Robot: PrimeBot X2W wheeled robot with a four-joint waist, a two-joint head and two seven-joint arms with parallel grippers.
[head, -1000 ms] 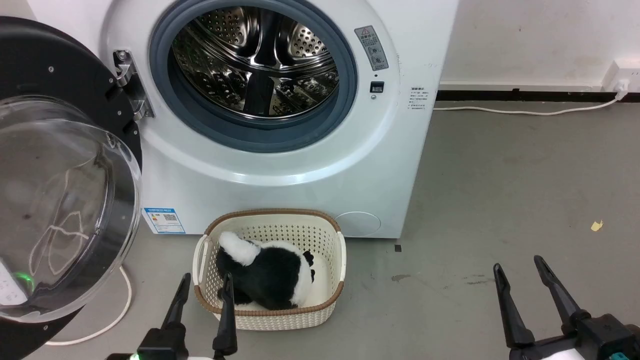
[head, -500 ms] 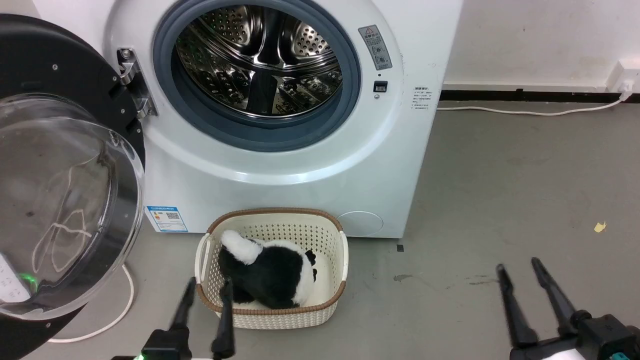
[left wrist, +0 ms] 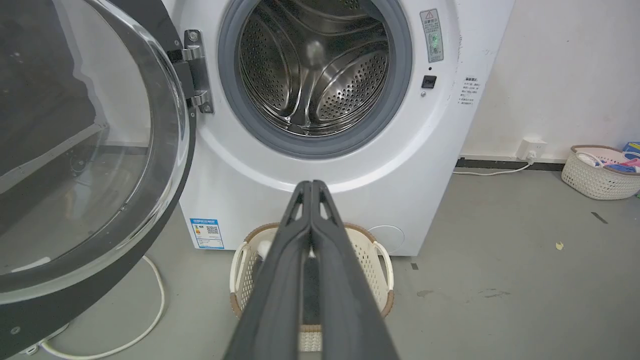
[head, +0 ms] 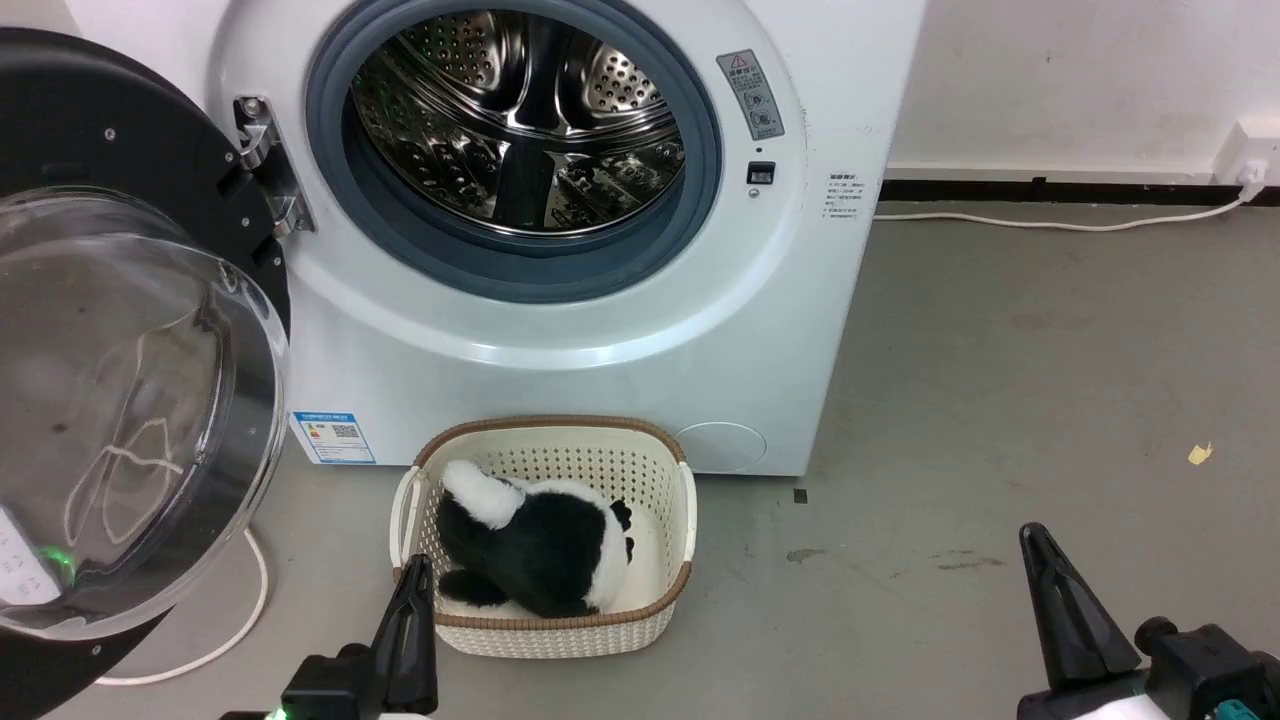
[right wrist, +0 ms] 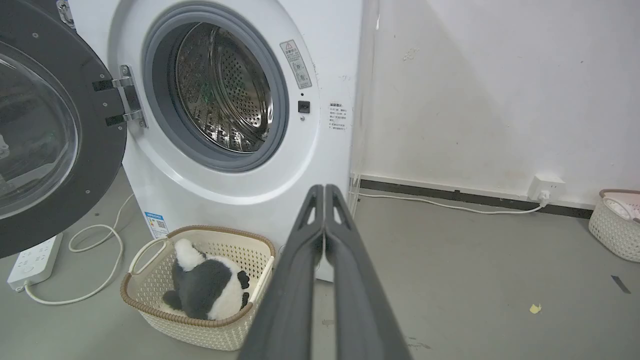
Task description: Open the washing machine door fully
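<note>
Washing machine door [head: 130, 350] stands swung out left of washing machine [head: 560, 380] on its hinge [head: 265, 165]; likely heavy, stiff, glossy-slick. Push on black rim [head: 100, 110], not glass [head: 100, 450]. Left gripper [head: 410, 620], right gripper [head: 1065, 600]: clenched, empty.

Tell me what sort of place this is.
Likely a laundry area: a front-loading washing machine with its door swung open, a basket on the floor before it, a second basket by the wall.

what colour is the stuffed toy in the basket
Black with white patches. The stuffed toy in the basket shows best in the head view.
</note>
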